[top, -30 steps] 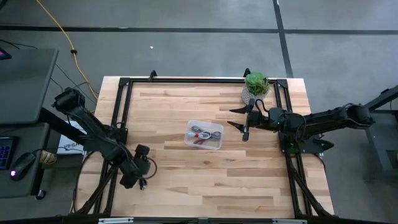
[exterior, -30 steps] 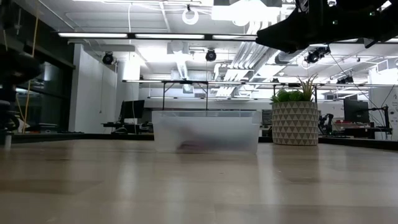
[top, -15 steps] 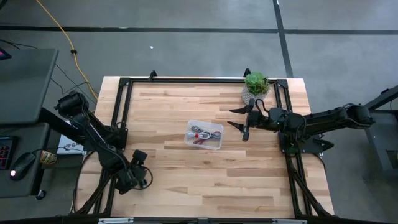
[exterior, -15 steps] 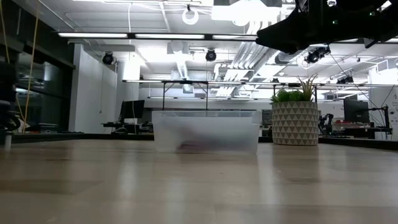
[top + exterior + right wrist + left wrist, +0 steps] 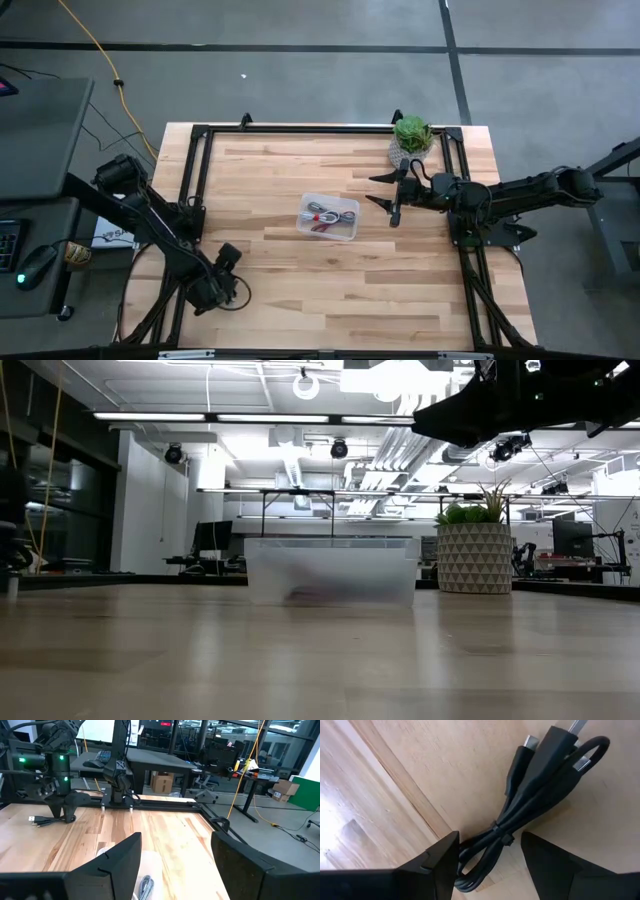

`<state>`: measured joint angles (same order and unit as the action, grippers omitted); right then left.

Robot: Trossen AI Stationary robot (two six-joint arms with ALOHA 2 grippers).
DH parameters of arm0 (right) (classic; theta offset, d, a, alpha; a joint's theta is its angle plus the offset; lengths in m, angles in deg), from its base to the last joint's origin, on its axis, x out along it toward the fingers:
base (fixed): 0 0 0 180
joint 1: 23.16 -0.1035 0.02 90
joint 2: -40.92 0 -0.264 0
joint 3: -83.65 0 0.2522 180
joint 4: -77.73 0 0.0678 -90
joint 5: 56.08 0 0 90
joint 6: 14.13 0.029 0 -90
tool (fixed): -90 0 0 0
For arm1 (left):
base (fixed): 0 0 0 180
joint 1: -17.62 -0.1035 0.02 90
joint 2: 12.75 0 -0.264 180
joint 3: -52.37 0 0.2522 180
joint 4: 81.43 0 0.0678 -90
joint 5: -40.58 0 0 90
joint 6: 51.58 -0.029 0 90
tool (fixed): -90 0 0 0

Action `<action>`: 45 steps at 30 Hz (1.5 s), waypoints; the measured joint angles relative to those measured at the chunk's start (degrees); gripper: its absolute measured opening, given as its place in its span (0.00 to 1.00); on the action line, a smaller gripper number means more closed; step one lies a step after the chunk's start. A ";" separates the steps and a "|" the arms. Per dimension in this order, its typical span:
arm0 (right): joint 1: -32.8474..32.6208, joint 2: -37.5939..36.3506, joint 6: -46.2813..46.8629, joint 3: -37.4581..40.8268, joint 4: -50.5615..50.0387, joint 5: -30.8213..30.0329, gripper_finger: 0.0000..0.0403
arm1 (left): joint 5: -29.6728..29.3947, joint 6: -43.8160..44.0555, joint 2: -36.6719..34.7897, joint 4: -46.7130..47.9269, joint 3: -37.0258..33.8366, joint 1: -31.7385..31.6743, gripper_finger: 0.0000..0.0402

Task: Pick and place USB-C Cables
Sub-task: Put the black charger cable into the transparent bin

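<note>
Reaching down at the worktop's (image 5: 400,300) near-left corner, the left pincer (image 5: 487,857) stood open astride the black cable (image 5: 530,810), not yet gripped. Other cables (image 5: 325,217) lay in the clear bin (image 5: 349,205) already; right pincer (image 5: 385,190) idle, open, beside it. Approx. one cable left.

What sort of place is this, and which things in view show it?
Probably a robotics lab or workshop: exposed ceiling ducts, desks with monitors behind the wooden table, and cardboard boxes on the floor.
</note>
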<state>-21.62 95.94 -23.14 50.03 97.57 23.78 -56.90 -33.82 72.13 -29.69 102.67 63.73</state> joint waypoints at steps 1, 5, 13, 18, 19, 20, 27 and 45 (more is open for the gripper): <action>0.00 0.00 0.00 0.00 0.04 0.01 0.58 | -0.75 -0.19 -0.23 -0.06 -0.08 0.04 0.50; 0.00 0.00 0.00 0.00 0.02 -0.01 0.58 | -2.69 -4.20 -0.89 -0.55 -0.35 0.08 0.50; 0.00 0.00 0.13 0.00 0.02 0.00 0.58 | -3.25 -9.15 -0.91 -1.72 -0.41 -1.24 0.50; 0.00 0.00 0.15 0.00 -0.16 0.01 0.58 | -2.82 -9.08 -0.89 -2.63 -0.43 -2.17 0.50; -0.01 0.00 0.17 0.00 -0.36 0.00 0.58 | -2.53 -8.64 -0.89 -2.64 -0.43 -2.24 0.50; 0.00 0.00 0.17 0.00 -0.53 0.00 0.58 | -2.26 -8.26 -0.89 -2.64 -0.43 -2.25 0.50; 0.00 0.00 0.17 0.00 -1.27 -0.01 0.58 | -1.15 -7.95 -0.89 -2.91 -0.46 -2.30 0.45; 0.00 0.00 0.18 0.00 -1.27 0.01 0.58 | 1.05 -4.55 -0.80 -3.45 -0.46 -2.30 0.02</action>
<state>-21.62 95.94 -22.97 50.03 96.30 23.79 -55.85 -38.37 71.33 -33.14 102.21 61.43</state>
